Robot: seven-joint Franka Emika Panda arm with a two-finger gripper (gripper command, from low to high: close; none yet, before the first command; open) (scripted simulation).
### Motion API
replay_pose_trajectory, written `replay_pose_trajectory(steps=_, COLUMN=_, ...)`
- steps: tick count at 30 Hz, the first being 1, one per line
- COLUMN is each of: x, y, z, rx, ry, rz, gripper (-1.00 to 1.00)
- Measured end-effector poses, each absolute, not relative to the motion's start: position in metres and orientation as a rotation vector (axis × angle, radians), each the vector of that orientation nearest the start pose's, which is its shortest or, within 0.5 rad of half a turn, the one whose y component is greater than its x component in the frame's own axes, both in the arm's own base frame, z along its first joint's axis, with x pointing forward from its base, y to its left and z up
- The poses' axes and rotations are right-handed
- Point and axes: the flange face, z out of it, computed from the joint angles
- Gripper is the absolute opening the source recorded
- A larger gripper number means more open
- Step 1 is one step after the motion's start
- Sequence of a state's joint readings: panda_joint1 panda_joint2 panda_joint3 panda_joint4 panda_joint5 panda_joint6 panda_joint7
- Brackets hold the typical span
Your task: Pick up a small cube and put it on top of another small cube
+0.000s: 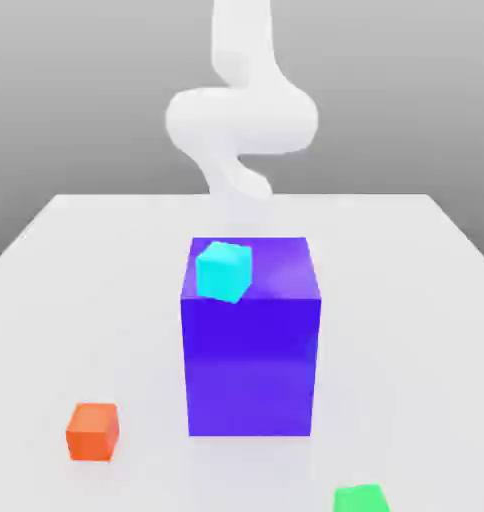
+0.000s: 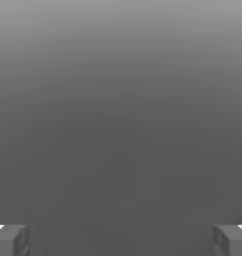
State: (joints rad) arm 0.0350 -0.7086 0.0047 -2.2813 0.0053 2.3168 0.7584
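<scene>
- The white arm (image 1: 241, 120) rose behind the big blue block (image 1: 251, 340) in the exterior view, its lower end clear of that block, so everything on the table lay in front of the arm's base and toward the camera.
- The gripper (image 2: 121, 240) stood wide open with nothing between its fingers (image 2: 10, 240); the two grey tips sat at opposite edges of the hand view with only flat grey beyond them.
- The blue block seemed the main hazard: it stood between the arm's base and the low cubes, so a straight reach toward either would likely strike its wall or top edge.
- The cyan cube (image 1: 224, 271) rested on top of the blue block, near the edge on the exterior view's left, the closest small cube to the hand. A careless descent could nudge it off that edge.
- The orange cube (image 1: 92, 431) sat on the table (image 1: 76, 260) past the block, on the exterior view's left, well apart from the hand.
- The green cube (image 1: 361, 498) lay farthest off, at the frame's lower edge and partly cut off.
- The exterior view gave the layout of cubes and block; the hand view gave the finger spread, which the exterior view could not, and no cube appeared ahead of the hand there, so aiming would be blind at first.
</scene>
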Motion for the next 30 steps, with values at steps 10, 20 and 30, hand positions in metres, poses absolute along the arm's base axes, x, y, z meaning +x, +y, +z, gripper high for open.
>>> replay_pose_trajectory(steps=10, x=0.483, y=0.102, z=0.576, rx=-2.798, ry=0.568, rz=-0.695, gripper=0.00)
replay_pose_trajectory(steps=20, x=0.528, y=0.217, z=0.428, rx=-2.991, ry=0.106, rz=-0.408, gripper=0.00)
replay_pose_trajectory(steps=30, x=0.516, y=0.308, z=0.254, rx=-3.090, ry=-0.353, rz=-0.106, gripper=0.00)
